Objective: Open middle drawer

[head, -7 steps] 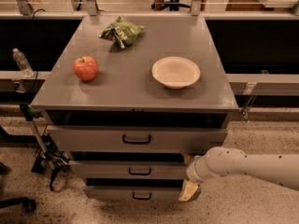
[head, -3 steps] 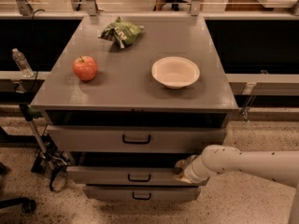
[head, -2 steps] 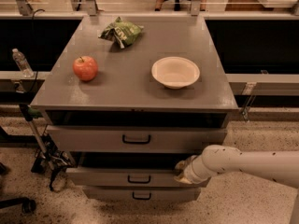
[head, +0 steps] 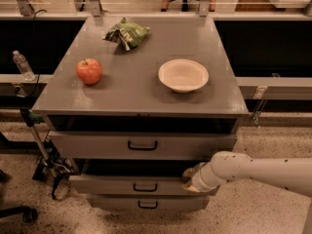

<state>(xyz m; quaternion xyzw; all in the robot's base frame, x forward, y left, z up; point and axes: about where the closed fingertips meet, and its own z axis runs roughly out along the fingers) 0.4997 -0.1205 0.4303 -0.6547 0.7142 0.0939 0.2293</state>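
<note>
One countertop, claw at middle drawer

Arm: thick smooth cream-white tube, rounded bulge just behind gripper; few small dark dots on casing further back. Gripper: small, pale beige, against right end of middle drawer front

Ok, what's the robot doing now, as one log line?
gripper: at right end of middle drawer front | middle drawer: partly out | cabinet top: apple, bowl, green bag
</note>
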